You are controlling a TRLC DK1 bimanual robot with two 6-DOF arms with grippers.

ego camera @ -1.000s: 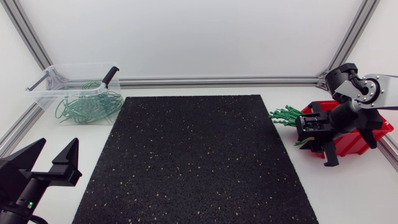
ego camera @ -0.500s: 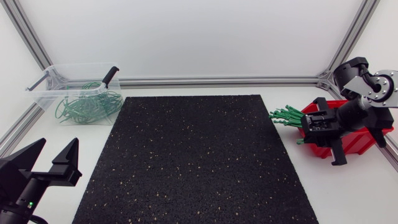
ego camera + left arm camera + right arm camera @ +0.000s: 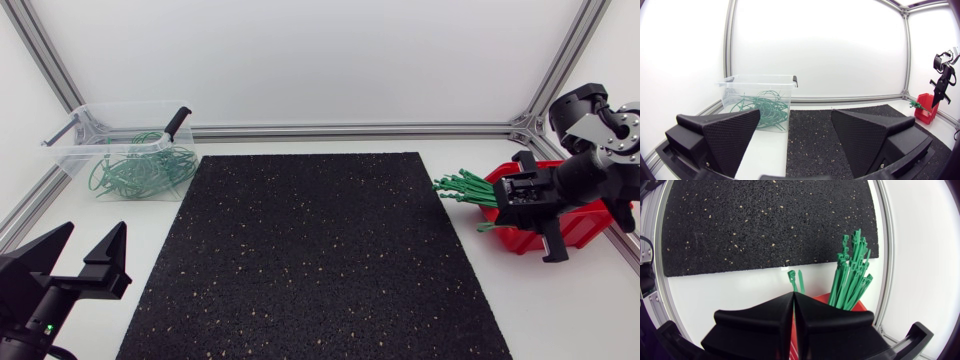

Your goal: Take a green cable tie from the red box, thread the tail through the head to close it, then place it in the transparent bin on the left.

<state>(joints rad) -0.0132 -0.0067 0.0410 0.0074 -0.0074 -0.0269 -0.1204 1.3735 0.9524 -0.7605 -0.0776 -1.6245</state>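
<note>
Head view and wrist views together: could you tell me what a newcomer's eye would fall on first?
The large black speckled rubber mat fills the table's middle. At the right edge, a bunch of green cable ties fans out of the red plastic box, where the right arm's jaws pinch a single green cable tie. Far left, the transparent plastic bin holds looped green ties.

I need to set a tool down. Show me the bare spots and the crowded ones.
Bare: the black speckled rubber mat, between the clear plastic bin and red box; the white table between bin and left gripper. Crowded: around the red box, with bundled green cable ties and the right gripper shut on one tie.
</note>
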